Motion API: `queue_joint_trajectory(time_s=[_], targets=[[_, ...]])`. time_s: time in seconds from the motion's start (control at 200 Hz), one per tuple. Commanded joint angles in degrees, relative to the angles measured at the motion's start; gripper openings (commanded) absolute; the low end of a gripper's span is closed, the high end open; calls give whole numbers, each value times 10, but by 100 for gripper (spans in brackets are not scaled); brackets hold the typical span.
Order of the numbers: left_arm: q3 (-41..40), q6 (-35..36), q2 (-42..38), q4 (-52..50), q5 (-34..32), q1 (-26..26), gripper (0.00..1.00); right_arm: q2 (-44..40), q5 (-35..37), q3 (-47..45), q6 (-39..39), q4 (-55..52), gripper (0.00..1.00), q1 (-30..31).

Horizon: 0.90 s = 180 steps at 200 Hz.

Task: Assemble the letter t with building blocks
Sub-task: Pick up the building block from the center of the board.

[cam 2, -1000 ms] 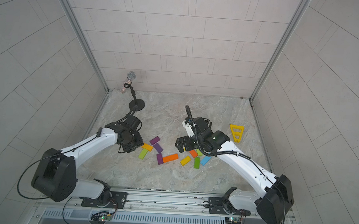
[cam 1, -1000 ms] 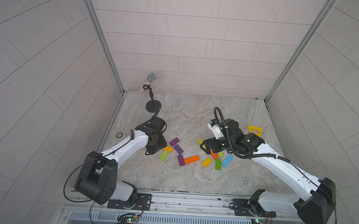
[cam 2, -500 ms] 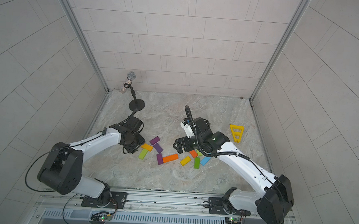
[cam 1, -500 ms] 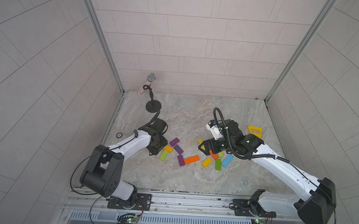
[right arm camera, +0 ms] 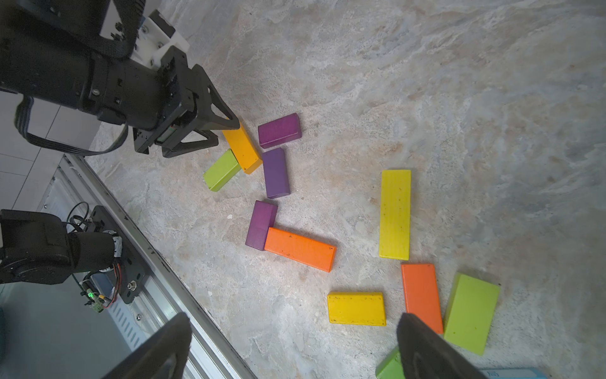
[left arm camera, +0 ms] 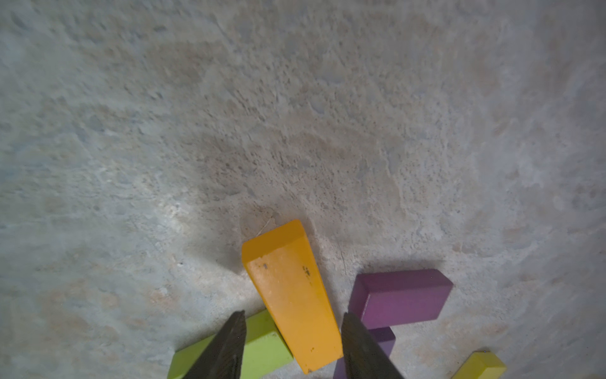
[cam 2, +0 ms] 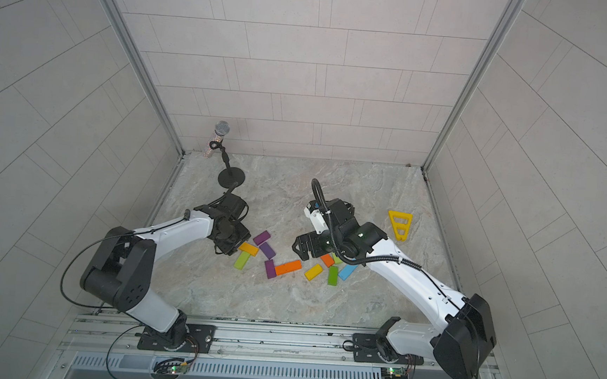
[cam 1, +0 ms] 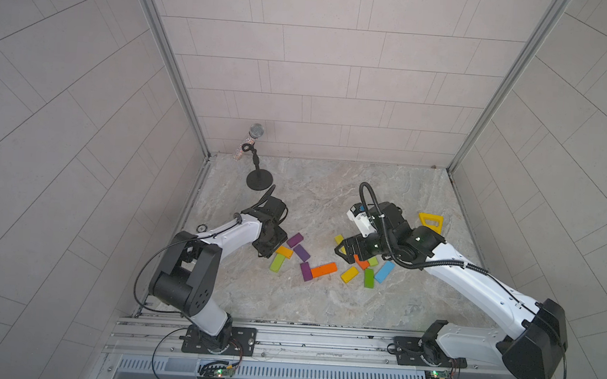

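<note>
The building blocks lie scattered on the marble floor. An amber block (left arm camera: 292,295) rests flat against a lime green block (left arm camera: 262,347), next to two purple blocks (cam 1: 295,240) (cam 1: 301,252). My left gripper (left arm camera: 294,313) straddles the amber block's near end, open, with a gap showing on the lime side. A purple block (right arm camera: 260,224) and a long orange block (right arm camera: 300,249) form an L. My right gripper (right arm camera: 295,316) hovers wide open and empty above a yellow block (right arm camera: 356,308), an orange block (right arm camera: 421,295), a lime block (right arm camera: 472,311) and a long yellow block (right arm camera: 395,213).
A yellow triangular slotted frame (cam 1: 430,223) lies at the back right. A microphone on a round black stand (cam 1: 258,180) is at the back left. A light blue block (cam 1: 384,271) and a dark green block (cam 1: 369,277) lie under the right arm. Metal rails (cam 1: 284,339) edge the front.
My left gripper's jaws have widened a little around the amber block and the left arm's elbow has swung forward. The right gripper has stayed wide open, shifting only slightly.
</note>
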Motion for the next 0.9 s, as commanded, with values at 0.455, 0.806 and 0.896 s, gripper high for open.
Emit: queue_joint_trajectory(time_s=[0.455,0.806,0.896], targets=[[28,-14,44,-23,-20,-18,52,3,-12,-8,-19,-1,100,-1],[42,-4,72,-24,-16,-27,39,0,-15,-15,-24,-1,100,-6],[46,2,76,-24,-13,-28,30,3,-18,-15,-24,-1,100,-6]])
